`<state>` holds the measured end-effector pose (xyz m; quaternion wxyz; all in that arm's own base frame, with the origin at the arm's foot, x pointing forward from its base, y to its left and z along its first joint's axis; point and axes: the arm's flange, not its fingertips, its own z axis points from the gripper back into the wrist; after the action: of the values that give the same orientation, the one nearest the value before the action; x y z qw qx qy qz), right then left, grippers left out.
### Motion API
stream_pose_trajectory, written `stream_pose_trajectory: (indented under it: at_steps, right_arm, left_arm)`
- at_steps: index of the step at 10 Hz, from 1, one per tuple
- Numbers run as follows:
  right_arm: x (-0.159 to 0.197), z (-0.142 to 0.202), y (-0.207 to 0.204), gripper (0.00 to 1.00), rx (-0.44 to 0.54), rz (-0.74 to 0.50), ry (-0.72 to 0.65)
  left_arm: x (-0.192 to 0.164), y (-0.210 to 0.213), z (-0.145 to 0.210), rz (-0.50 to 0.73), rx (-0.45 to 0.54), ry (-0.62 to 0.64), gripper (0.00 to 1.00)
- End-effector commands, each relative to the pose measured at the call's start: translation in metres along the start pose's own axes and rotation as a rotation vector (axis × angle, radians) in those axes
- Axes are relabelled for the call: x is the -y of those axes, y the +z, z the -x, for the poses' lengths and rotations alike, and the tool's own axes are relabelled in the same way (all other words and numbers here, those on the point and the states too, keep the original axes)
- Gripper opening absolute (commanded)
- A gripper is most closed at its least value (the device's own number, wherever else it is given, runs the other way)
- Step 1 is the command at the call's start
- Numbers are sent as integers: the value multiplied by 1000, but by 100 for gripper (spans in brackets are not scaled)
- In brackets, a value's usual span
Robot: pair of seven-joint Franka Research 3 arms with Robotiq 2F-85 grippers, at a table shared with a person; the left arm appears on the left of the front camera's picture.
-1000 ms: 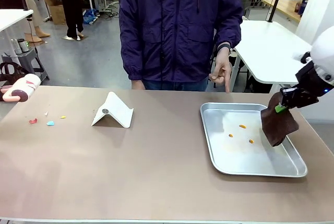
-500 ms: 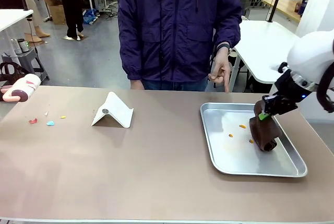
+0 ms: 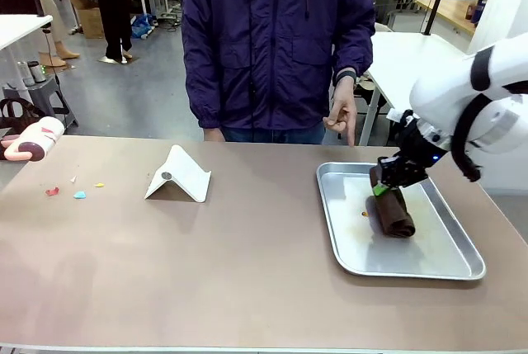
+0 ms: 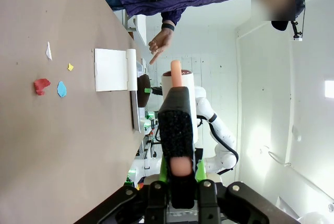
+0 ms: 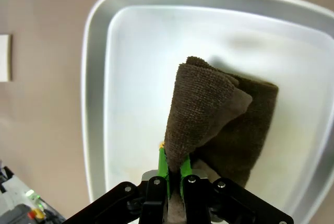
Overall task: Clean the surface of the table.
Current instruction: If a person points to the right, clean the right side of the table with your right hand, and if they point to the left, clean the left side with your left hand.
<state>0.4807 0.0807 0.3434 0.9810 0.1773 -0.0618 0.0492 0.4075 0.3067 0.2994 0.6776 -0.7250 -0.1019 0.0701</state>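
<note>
brown cloth (image 3: 394, 214) pinched by right gripper (image 3: 379, 190) in the tray (image 3: 437, 238), table (image 3: 206, 263) beneath; left gripper (image 4: 180, 172) clamps a roller (image 4: 176, 125).

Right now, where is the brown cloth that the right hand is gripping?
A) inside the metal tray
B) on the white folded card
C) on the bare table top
A: the right hand pinches the brown cloth, which lies on the floor of the metal tray.

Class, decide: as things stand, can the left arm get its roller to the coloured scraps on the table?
Likely yes. The left gripper is shut on the roller at the left end of the table; the coloured scraps lie on its bare top close by, with nothing between them.
</note>
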Motion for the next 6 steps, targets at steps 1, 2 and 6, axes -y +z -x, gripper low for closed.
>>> stream_pose_trajectory:
  at_steps: [1, 2, 6]
  right_arm:
    - [-6, -13, -12, 9, 21, -76, 18]
    - [-12, -15, -19, 9, 14, -94, 20]
    - [-30, -13, -23, 9, -10, -145, 80]
  left_arm:
    - [5, -2, 5, 4, -3, 6, 0]
    - [5, -2, 5, 4, -3, 6, 0]
    - [5, -2, 5, 4, -3, 6, 0]
